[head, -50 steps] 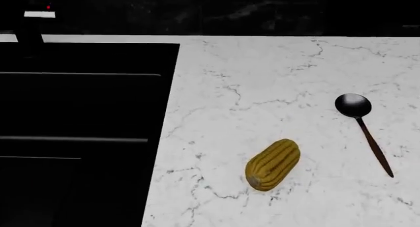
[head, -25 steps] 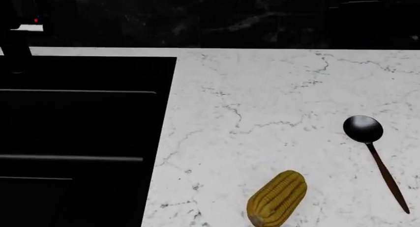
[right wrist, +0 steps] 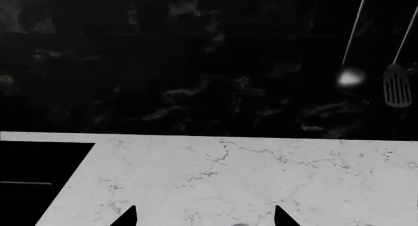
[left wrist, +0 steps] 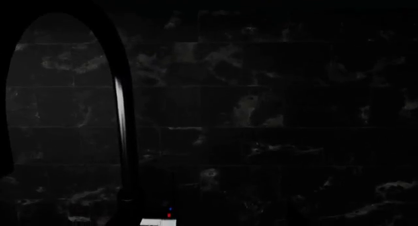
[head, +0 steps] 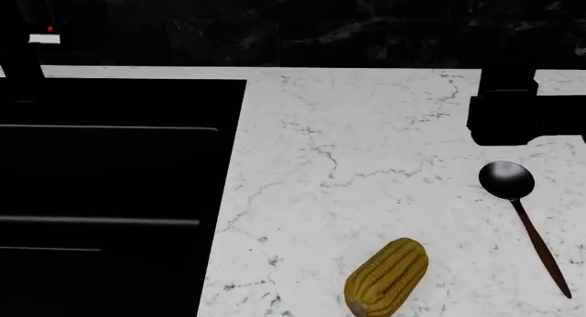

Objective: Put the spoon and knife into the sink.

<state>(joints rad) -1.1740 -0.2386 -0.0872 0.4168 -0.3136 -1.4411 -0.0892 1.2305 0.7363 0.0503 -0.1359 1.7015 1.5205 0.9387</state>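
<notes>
Corn cob (head: 386,278) lies nearest on the white marble counter (head: 366,159), tilted. Spoon (head: 522,207) lies just right of it, apart, black bowl pointing toward the wall. Beyond the bowl hangs the right gripper (head: 512,114), a dark block; right wrist view shows two fingertips (right wrist: 127,217) spread apart, nothing between. Sink (head: 110,186) fills the left, faucet (left wrist: 121,113) at its back. Knife not visible. Left gripper out of sight; fingers' state cannot tell.

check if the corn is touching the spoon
Apart. The head view shows bare white marble between the corn and the spoon.
</notes>
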